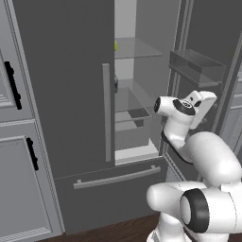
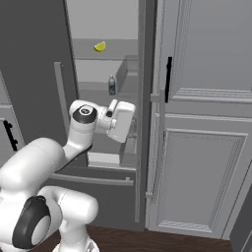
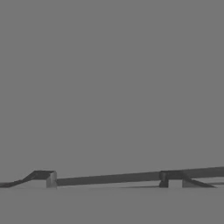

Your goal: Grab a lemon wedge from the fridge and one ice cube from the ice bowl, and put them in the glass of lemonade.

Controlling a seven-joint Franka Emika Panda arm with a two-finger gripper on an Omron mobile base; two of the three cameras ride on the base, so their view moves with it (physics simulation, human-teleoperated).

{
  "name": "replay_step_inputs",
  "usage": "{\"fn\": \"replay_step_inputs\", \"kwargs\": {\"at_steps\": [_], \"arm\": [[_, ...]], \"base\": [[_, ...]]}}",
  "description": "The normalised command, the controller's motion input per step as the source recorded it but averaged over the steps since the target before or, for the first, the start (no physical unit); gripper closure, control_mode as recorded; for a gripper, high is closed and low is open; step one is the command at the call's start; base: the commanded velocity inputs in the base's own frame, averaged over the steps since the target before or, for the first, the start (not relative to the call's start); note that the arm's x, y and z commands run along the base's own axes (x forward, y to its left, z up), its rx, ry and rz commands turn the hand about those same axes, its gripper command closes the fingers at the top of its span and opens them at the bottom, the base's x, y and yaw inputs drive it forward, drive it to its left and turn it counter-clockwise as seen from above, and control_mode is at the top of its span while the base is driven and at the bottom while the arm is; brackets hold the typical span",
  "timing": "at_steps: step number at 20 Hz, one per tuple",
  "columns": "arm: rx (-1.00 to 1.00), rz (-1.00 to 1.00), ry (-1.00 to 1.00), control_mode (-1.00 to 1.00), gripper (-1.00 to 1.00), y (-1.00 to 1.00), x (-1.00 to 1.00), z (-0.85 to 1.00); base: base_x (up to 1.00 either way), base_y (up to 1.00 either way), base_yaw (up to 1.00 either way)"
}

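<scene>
The fridge (image 1: 66, 85) stands with its left door shut and its right door swung open. The lemon wedge (image 2: 100, 46), tiny and bright yellow, lies on an upper glass shelf; in the left base view the lemon wedge (image 1: 116, 45) peeks past the shut door's edge. My gripper (image 3: 108, 179) is open, its fingertips (image 3: 43, 178) wide apart with nothing between them, facing a flat grey surface close ahead. The white hand (image 2: 123, 120) hovers at mid-shelf height, well below the wedge and next to the open door's edge. The ice bowl and the glass of lemonade are out of view.
A small dark bottle (image 2: 112, 85) stands on the shelf below the wedge. Clear door bins (image 1: 196, 66) jut from the open door above the hand (image 1: 202, 103). Panelled grey cabinets (image 2: 206, 123) flank the fridge. The bottom drawer (image 1: 116, 178) is shut.
</scene>
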Motion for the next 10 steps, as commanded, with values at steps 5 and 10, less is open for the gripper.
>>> {"fn": "replay_step_inputs", "kwargs": {"at_steps": [5,10], "arm": [[-0.01,0.11,0.00,-1.00,-1.00,0.28,0.00,0.00],[-0.02,0.22,-0.02,-1.00,-1.00,0.50,0.02,0.00]], "base": [[0.00,0.00,0.00],[0.00,0.00,0.00]]}}
